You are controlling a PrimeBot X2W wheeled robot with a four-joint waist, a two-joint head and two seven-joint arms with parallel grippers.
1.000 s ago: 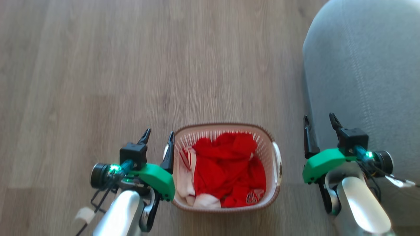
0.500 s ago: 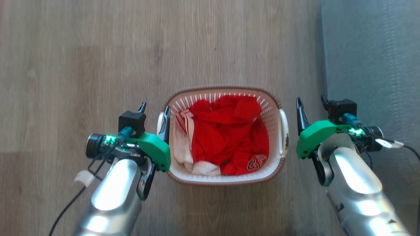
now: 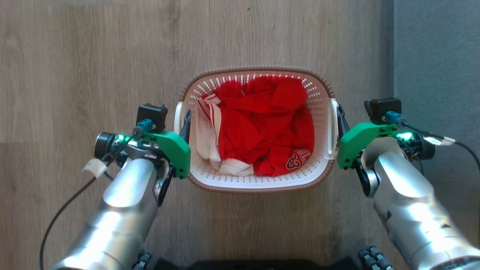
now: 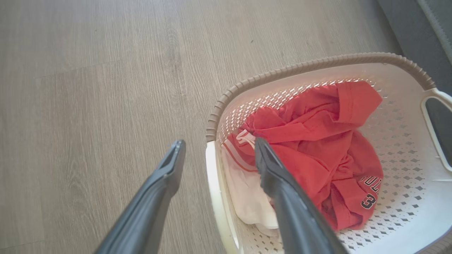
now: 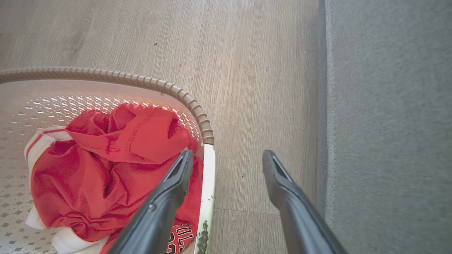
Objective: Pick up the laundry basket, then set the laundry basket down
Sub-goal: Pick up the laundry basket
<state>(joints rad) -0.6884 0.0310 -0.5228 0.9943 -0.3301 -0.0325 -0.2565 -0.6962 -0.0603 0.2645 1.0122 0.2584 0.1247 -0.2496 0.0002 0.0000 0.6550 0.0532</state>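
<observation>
The laundry basket point(image 3: 258, 186), cream-white with a brown rim, stands on the wood floor between my arms and holds red and white clothes point(image 3: 262, 123). My left gripper point(image 3: 170, 117) is open and straddles the basket's left white handle point(image 3: 178, 116). In the left wrist view one finger point(image 4: 169, 169) is outside the wall and the other is over the clothes, with the handle point(image 4: 212, 169) between them. My right gripper point(image 3: 356, 112) is open astride the right handle point(image 3: 331, 123). The right wrist view shows that handle point(image 5: 209, 169) between its fingers point(image 5: 279, 180). Neither pair of fingers grips its handle.
Grey upholstered furniture point(image 3: 435, 56) runs along the right side, close to my right arm, and also shows in the right wrist view point(image 5: 388, 106). Bare wood floor point(image 3: 93, 56) lies to the left and ahead. My base point(image 3: 258, 264) sits just behind the basket.
The head camera has tilted down, so the whole picture shifted. Relative to the basket, my right gripper came down to straddle the right handle. The left gripper also came down to straddle the left handle.
</observation>
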